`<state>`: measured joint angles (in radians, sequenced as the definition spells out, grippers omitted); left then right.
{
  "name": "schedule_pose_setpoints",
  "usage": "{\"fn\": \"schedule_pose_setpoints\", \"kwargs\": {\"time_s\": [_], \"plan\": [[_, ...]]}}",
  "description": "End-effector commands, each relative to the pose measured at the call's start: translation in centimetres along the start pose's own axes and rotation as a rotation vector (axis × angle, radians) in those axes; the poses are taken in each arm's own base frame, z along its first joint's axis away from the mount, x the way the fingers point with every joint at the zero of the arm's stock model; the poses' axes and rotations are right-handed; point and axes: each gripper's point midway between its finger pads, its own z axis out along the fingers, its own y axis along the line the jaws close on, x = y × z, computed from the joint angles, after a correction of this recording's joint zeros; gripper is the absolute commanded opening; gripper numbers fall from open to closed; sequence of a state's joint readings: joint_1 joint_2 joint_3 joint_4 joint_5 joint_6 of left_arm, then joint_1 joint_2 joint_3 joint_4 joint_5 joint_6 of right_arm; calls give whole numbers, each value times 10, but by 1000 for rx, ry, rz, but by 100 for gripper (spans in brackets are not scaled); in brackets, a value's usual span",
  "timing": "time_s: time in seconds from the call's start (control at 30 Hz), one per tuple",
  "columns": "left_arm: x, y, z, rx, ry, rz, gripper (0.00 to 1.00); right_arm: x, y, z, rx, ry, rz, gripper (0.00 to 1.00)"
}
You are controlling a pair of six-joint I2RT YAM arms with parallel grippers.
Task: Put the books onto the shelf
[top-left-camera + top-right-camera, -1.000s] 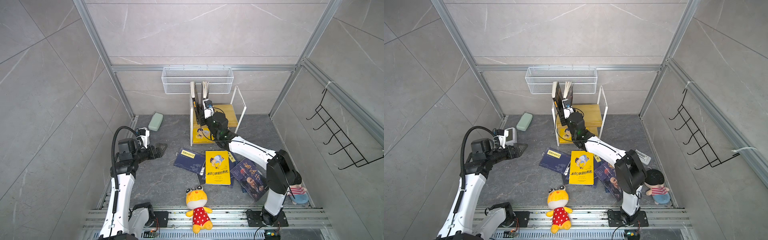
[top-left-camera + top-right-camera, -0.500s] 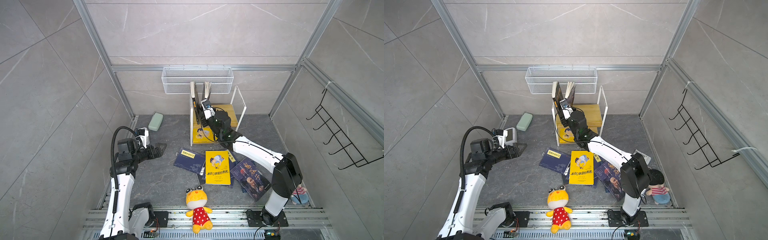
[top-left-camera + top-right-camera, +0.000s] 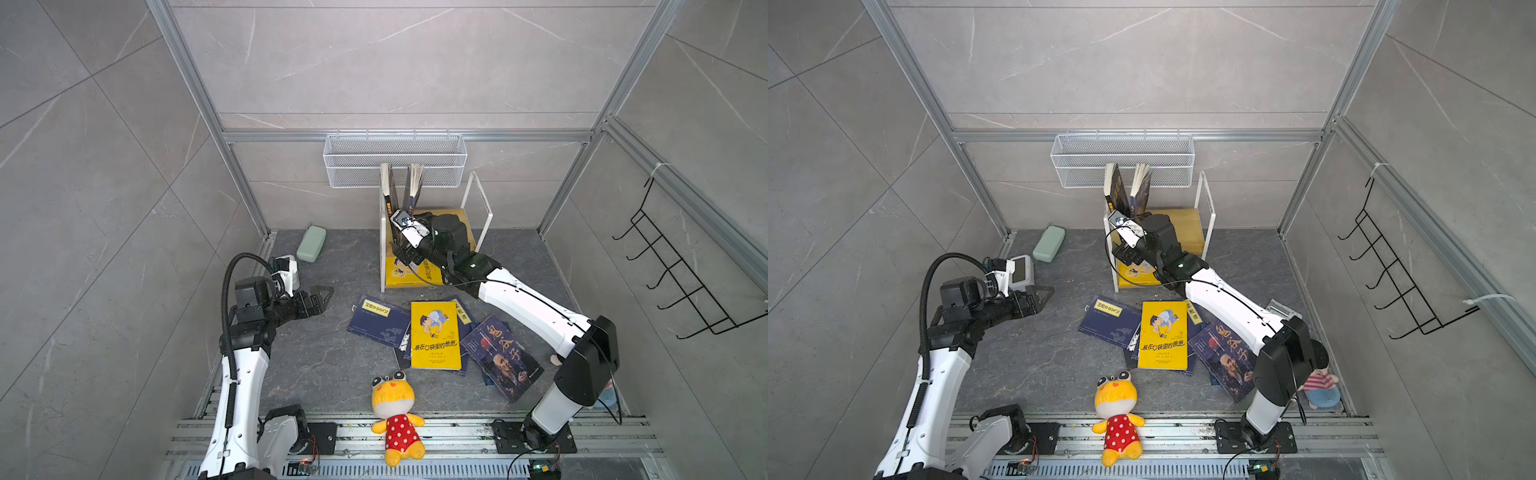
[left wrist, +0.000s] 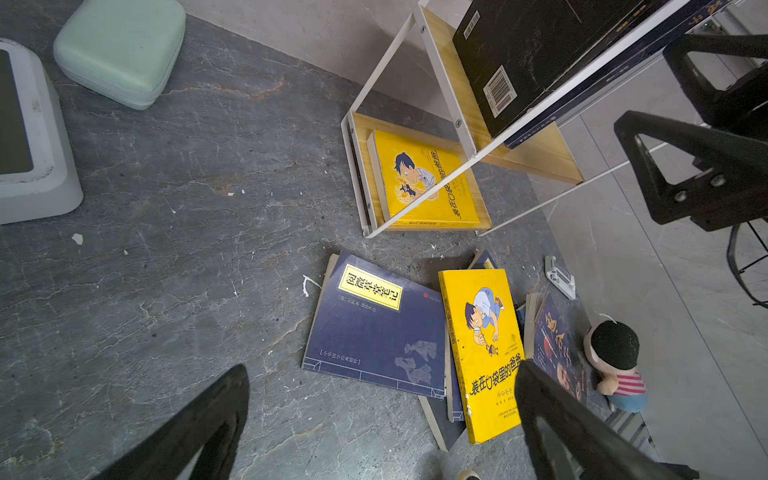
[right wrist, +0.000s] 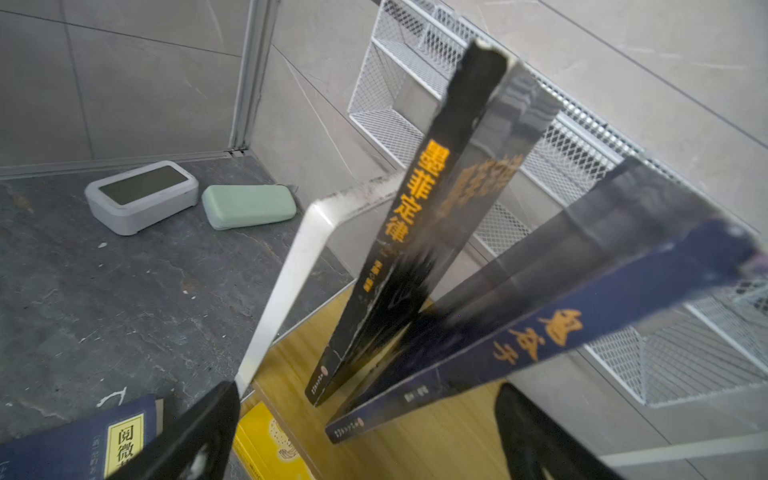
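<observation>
Shelf (image 3: 466, 220): at the back of the table (image 3: 324, 365), under the wire basket (image 3: 395, 160).
Top tier: black book (image 5: 419, 216) and navy book (image 5: 582, 316), both on end. Feet close together, tops leaning apart.
Lower tier: yellow book (image 4: 428, 178), flat, cover up.
Table before the shelf: overlapping heap. Labelled navy book (image 3: 376, 318) at the left, second yellow book (image 3: 434, 336) on top of other navy ones, old-man book (image 3: 503, 359) at the right.
Right fingers (image 5: 195, 432): spread wide at the top tier, just short of the two standing books, clamped on nothing.
Left fingers (image 4: 557, 399): spread wide, empty, above bare table, well apart from the heap.
Green case (image 3: 311, 248): near the back left corner.
</observation>
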<state>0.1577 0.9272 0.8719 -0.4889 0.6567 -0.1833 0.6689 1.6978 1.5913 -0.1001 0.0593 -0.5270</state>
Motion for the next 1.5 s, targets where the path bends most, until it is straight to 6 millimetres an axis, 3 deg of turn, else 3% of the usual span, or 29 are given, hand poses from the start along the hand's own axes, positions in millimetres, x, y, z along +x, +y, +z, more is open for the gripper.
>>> {"fn": "schedule_pose_setpoints", "kwargs": {"time_s": [0.0,0.17,0.3,0.43,0.63,0.83,1.13,1.47], "plan": [[-8,-5,-2,20,-28,16,100,9,4,-15,-101,56,-117,99],[-10,-5,-3,14,-30,17,100,31,2,-25,-149,173,-291,99],[-9,-6,-3,18,-25,21,100,44,-40,-28,-3,244,-317,99],[-8,-8,-2,22,-29,29,100,37,-78,-28,146,192,-246,99],[-9,-11,-5,27,-38,37,100,31,-99,-17,213,150,-122,99],[-10,-12,-7,30,-42,34,100,0,-133,-4,356,33,55,99],[-9,-16,-10,33,-48,49,100,-29,-136,6,332,-105,146,99],[-7,-13,-8,29,-41,43,100,-30,-127,20,277,-136,200,98]]}}
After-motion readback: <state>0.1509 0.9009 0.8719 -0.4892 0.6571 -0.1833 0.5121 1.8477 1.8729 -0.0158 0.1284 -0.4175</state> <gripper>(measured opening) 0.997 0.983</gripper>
